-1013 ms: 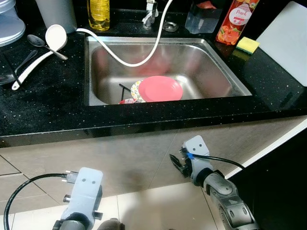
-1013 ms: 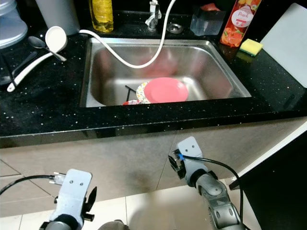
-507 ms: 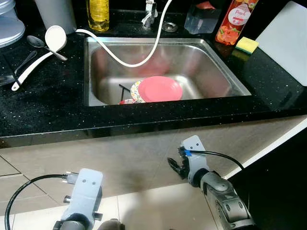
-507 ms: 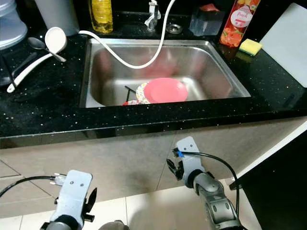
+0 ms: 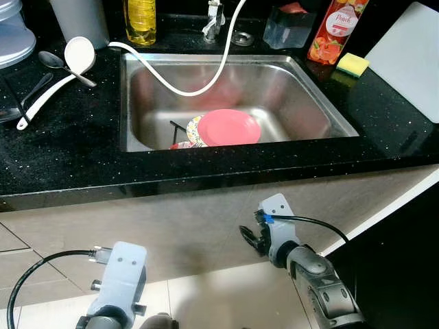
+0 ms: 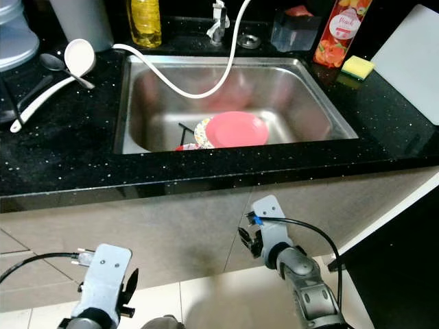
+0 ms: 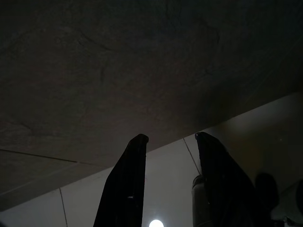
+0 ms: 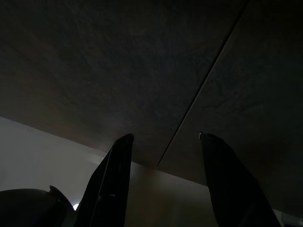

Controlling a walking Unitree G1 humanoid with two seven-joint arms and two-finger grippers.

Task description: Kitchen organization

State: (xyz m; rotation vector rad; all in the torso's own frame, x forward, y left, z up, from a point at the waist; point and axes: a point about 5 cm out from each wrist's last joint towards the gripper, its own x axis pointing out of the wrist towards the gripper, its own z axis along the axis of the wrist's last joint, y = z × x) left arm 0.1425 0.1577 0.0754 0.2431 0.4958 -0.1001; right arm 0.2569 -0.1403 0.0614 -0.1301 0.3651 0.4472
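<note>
A pink plate (image 5: 230,127) lies in the steel sink (image 5: 315,89), on top of a patterned plate (image 5: 193,130) and a dark utensil. A white ladle (image 5: 68,63) and a metal spoon (image 5: 55,62) rest on the black counter left of the sink. Both arms hang low in front of the cabinet below the counter. My left gripper (image 7: 168,138) is open, facing the cabinet front and floor tiles. My right gripper (image 8: 165,136) is open too, close to the cabinet panel, with nothing between its fingers.
A white hose (image 5: 199,75) loops from the tap into the sink. A yellow oil bottle (image 5: 140,19), a clear container (image 5: 288,27), a red peach bottle (image 5: 336,31) and a yellow sponge (image 5: 352,64) stand behind the sink. A white board (image 5: 411,58) lies at the right.
My right arm has shifted slightly left and down in front of the cabinet. Everything on the counter and in the sink is unmoved.
</note>
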